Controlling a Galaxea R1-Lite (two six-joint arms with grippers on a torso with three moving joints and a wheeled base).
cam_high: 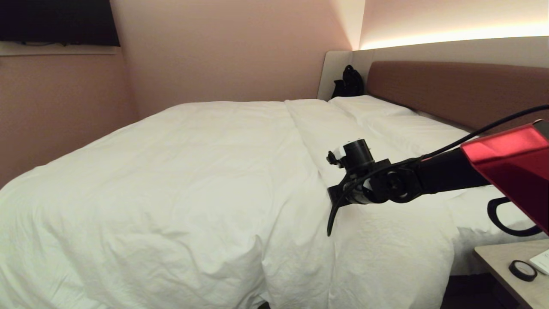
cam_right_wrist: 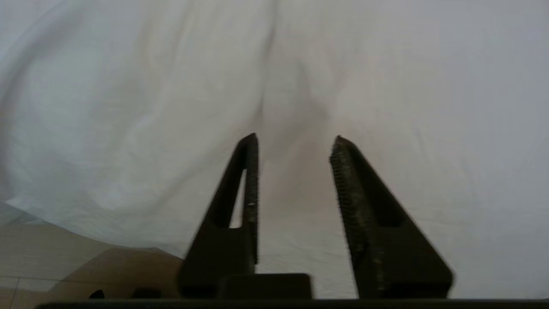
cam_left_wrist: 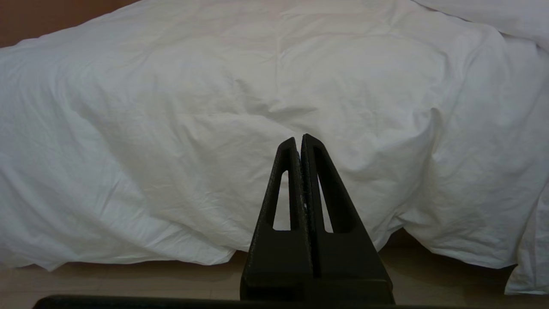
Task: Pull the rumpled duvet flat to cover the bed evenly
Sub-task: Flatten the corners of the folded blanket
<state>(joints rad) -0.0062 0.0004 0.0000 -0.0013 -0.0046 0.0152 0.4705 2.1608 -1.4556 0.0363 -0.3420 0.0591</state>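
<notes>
In the head view: duvet point(cam_high: 180, 180) lying across most of the bed point(cam_high: 459, 92), puffy and wrinkled, draping over the near edge and reaching up to the pillows point(cam_high: 386, 113) at the headboard. Right arm reaching in from the right, wrist hanging over the duvet near the fold line; fingertips hidden behind the wrist here. Judging the reach as an approach to that fold, since that fold is what would have to be drawn out flat. Side table point(cam_high: 510, 266) standing at the lower right, carrying a small black ring point(cam_high: 523, 270). Dark bag point(cam_high: 348, 82) sitting in the far corner beside the headboard.

In the left wrist view: left gripper point(cam_left_wrist: 299, 141) pointing at the duvet's hanging side, fingers pressed together, pinching nothing, well short of the cloth. Reading as parked. Duvet hem trailing close to the floor point(cam_left_wrist: 128, 279) here, suggesting excess on this side.

In the right wrist view: right gripper point(cam_right_wrist: 294, 143) hovering just over white duvet cloth, fingers spread with a clear gap, nothing between them. Looking ready to close on a fold.
</notes>
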